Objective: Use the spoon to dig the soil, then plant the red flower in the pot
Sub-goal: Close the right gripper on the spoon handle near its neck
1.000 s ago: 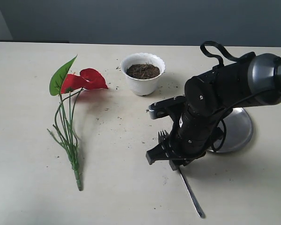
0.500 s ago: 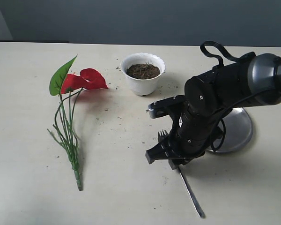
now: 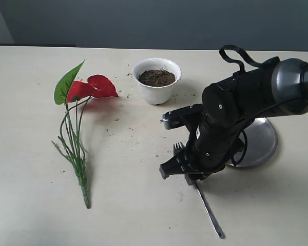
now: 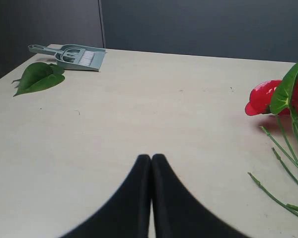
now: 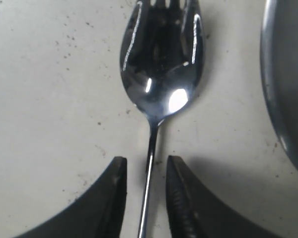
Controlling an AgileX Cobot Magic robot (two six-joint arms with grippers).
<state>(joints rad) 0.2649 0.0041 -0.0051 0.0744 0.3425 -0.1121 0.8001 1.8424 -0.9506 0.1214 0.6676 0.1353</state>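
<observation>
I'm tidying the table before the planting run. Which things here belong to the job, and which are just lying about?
For the job: spoon, soil, pot, red flower.
Lying about: steel plate, dustpan, loose green leaf.

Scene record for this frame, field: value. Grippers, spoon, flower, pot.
left gripper: shut, empty
right gripper: open, jaws either side of the spoon handle, not clamped
spoon: lying on the table, beside the steel plate
red flower: lying on the table, left of the pot in the exterior view, unplanted
pot: upright, holds the soil
</observation>
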